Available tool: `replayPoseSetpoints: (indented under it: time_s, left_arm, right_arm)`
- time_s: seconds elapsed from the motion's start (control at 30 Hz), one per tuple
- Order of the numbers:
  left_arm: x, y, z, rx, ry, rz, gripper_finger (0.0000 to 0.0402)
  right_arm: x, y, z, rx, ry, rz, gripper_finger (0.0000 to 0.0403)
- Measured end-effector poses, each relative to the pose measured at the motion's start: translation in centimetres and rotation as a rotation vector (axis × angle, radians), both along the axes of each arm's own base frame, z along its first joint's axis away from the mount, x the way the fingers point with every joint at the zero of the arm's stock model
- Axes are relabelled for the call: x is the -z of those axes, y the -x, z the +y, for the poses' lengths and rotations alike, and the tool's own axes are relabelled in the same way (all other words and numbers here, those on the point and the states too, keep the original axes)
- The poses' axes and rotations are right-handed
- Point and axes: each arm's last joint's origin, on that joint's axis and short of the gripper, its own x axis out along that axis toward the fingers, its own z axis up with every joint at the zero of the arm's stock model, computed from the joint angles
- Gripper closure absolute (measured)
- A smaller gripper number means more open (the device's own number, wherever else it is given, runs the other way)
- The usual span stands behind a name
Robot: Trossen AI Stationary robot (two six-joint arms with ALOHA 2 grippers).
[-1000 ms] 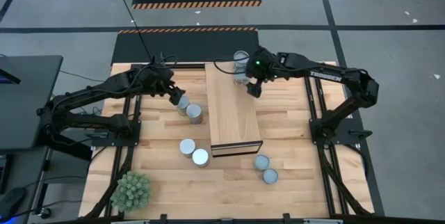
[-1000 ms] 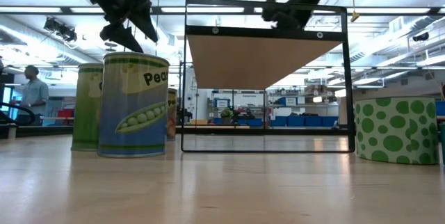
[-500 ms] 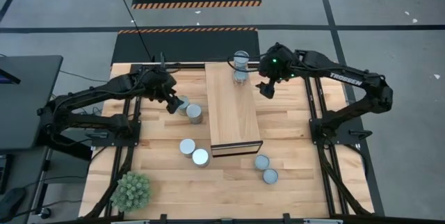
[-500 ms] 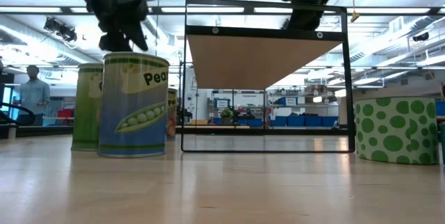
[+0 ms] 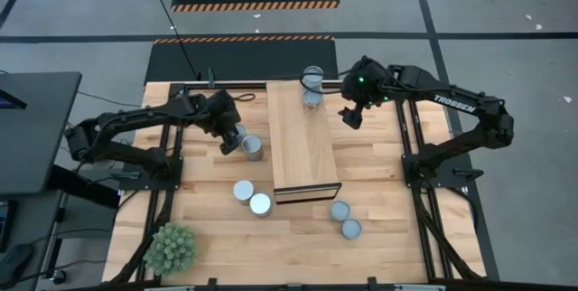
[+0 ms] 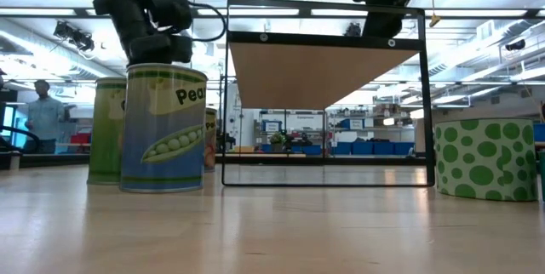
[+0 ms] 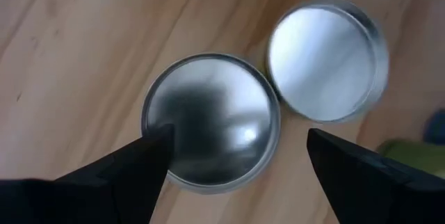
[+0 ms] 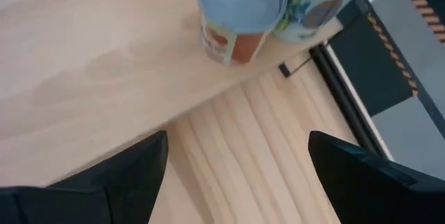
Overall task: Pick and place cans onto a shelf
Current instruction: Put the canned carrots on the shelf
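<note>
Lowered since earlier, left pincer (image 7: 233, 158) spreads wide around a can (image 7: 211, 118); nearby label reads "Pea".

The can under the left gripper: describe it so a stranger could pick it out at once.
Start at the shelf, the pale raised plank in the middle of the table. On its left side stand two cans close together. The can farther from the shelf is the one: the left gripper hangs open right over it.

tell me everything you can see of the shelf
The shelf is a long, pale wooden plank box, raised above the table on a thin dark frame, with a dark-edged open end nearest the low camera. It lies mid-table, between the arms. Two cans stand at its far end; the rest of its top is bare.
</note>
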Motion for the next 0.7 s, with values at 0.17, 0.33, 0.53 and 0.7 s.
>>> replayPoseSetpoints:
  time_s: [0.17,0.33,0.53,0.7]
  left_arm:
    - [-0.1,0.2,0.0,0.059,-0.054,0.027,0.0059]
    - [-1.1,0.1,0.1,0.096,-0.082,0.041,0.0059]
    - [-2.4,-0.2,0.4,0.17,-0.155,0.026,0.0059]
    - [-2.0,-0.5,1.3,0.137,-0.158,0.017,0.0059]
  right_arm:
    - [0.2,0.3,0.1,0.023,-0.028,0.024,0.0049]
    - [0.2,0.3,0.1,0.026,-0.029,0.023,0.0049]
    - [0.1,0.3,0.1,0.025,-0.026,0.019,0.0049]
    - [0.1,0.2,0.1,0.029,-0.026,0.012,0.0049]
